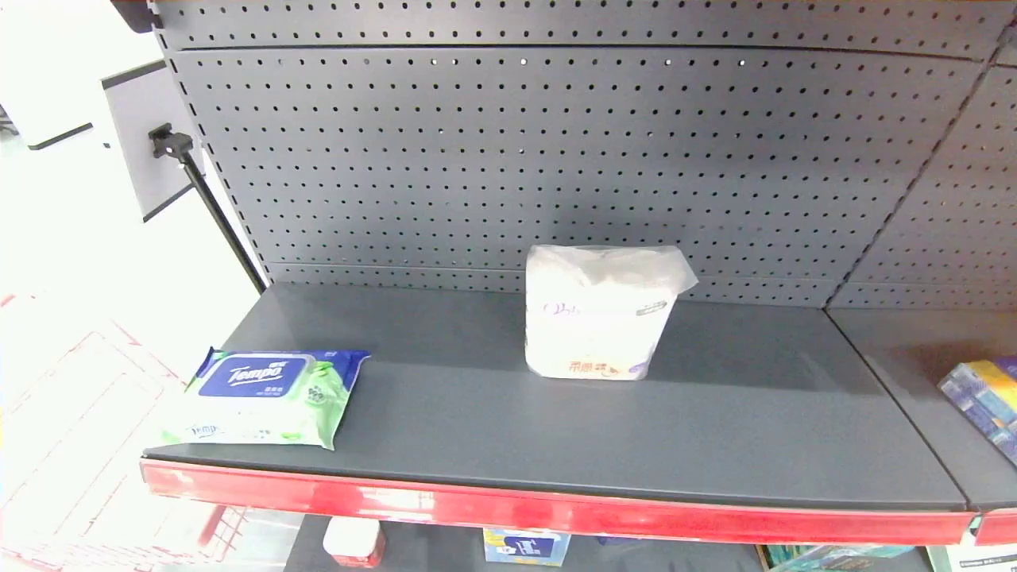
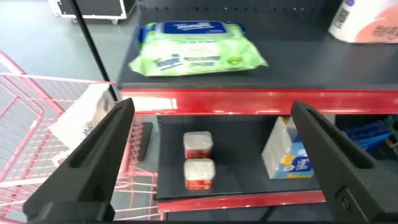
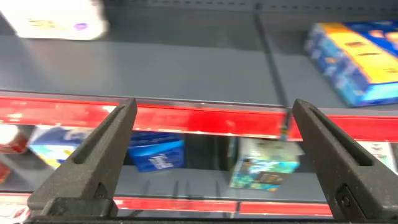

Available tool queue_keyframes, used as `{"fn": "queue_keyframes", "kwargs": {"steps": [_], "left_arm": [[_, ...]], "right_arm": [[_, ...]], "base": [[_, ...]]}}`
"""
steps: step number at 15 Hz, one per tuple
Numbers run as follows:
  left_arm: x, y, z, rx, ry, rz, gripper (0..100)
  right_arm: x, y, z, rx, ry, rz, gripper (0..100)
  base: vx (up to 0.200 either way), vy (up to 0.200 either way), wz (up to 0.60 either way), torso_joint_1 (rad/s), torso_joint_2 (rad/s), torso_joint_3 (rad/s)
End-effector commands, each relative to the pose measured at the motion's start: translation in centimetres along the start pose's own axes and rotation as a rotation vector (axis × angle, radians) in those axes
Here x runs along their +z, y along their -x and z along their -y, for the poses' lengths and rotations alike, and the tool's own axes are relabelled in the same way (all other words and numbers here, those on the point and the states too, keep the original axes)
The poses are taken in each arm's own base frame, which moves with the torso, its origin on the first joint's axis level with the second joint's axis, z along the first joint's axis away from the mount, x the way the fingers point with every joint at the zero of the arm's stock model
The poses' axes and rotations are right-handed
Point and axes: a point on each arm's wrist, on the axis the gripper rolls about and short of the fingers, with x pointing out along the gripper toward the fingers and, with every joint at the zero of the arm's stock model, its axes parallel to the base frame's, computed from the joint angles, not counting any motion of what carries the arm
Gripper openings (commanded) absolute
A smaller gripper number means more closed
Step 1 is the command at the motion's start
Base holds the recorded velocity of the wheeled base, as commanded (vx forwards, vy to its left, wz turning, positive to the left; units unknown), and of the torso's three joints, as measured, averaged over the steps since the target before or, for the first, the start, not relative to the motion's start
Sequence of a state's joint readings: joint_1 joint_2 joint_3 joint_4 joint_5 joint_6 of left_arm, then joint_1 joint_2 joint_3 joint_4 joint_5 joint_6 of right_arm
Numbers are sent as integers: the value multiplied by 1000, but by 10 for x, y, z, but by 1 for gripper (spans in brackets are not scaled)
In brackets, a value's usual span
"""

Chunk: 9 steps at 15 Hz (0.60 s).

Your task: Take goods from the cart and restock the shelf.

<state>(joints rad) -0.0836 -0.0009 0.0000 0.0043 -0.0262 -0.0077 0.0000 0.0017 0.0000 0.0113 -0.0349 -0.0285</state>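
The grey shelf with a pegboard back carries two goods: a green-and-blue wet-wipe pack lying flat at its front left corner, close to the red rail along the edge, and a white tissue pack standing upright near the middle, farther back and well apart from the wipes. The pink wire cart stands to the left of the shelf, and a pale packet shows against its wires, too unclear to identify. The left gripper hangs in front of the shelf edge below the wipes, its two dark fingers spread wide with nothing between them. The right gripper sits level with the rail farther right, likewise released and empty. On the lower shelf, two small red-labelled jars stand one behind the other, with a white-and-blue carton to their right. On the neighbouring shelf section to the right lie blue-and-yellow packs, and beneath the rail stand a blue box and a green box.
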Motion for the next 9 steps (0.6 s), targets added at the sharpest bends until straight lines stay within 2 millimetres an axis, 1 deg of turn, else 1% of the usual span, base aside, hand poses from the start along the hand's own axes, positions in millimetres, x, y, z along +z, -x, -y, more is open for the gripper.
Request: {"fn": "queue_keyframes", "kwargs": {"steps": [1, 9], "left_arm": [[0, 0, 0, -1, 0, -1, 100], [0, 0, 0, -1, 0, -1, 100]], "right_arm": [[0, 0, 0, 0, 1, 1, 100], [0, 0, 0, 1, 1, 1, 100]], "base": [[0, 200, 0, 2, 2, 7], [0, 200, 0, 1, 3, 1]]}}
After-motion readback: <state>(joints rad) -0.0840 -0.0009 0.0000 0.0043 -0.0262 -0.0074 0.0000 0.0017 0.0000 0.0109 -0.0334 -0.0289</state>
